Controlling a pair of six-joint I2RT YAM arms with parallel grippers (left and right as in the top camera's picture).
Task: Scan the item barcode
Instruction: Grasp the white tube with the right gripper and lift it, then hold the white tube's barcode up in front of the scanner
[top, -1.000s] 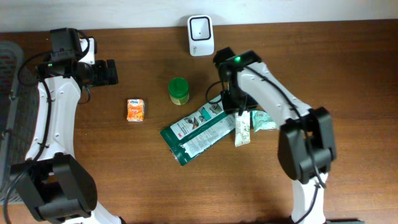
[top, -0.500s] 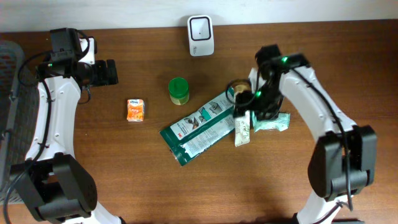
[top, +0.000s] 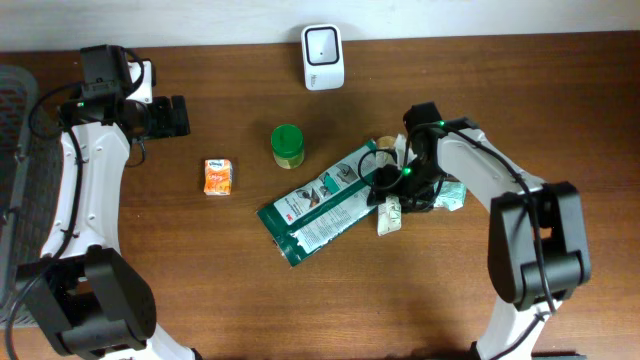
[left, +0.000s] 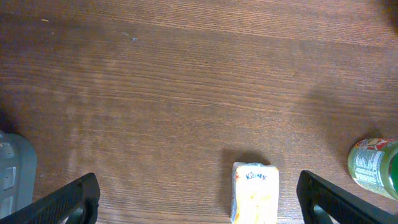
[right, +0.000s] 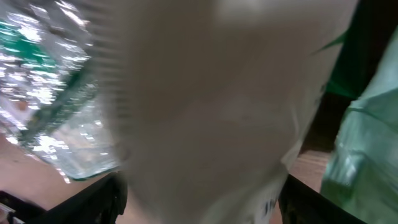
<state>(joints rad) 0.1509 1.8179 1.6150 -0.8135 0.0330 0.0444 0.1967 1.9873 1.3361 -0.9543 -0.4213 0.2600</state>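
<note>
The white barcode scanner (top: 322, 57) stands at the table's far edge. A small white packet (top: 389, 214) lies right of a large green-and-white pouch (top: 318, 206). My right gripper (top: 393, 187) is low over the packet's middle. In the right wrist view the blurred white packet (right: 211, 106) fills the frame, and the right gripper (right: 199, 202) stands open with a finger on each side of it. Whether the pads touch it is hidden. My left gripper (top: 180, 115) hangs open far to the left, with its wide-apart left gripper (left: 208, 208) fingertips above bare wood.
A green jar (top: 287, 146) and an orange tissue pack (top: 218, 176) sit left of the pouch; tissue pack (left: 255, 194) and jar (left: 375, 168) also show under the left wrist. A green packet (top: 448, 196) lies right of my right gripper. A grey basket (top: 15, 110) is at the left edge.
My right gripper swung right from the pouch's top end, then came back left and down over the white packet, jaws wider than before. The left arm has not moved.
</note>
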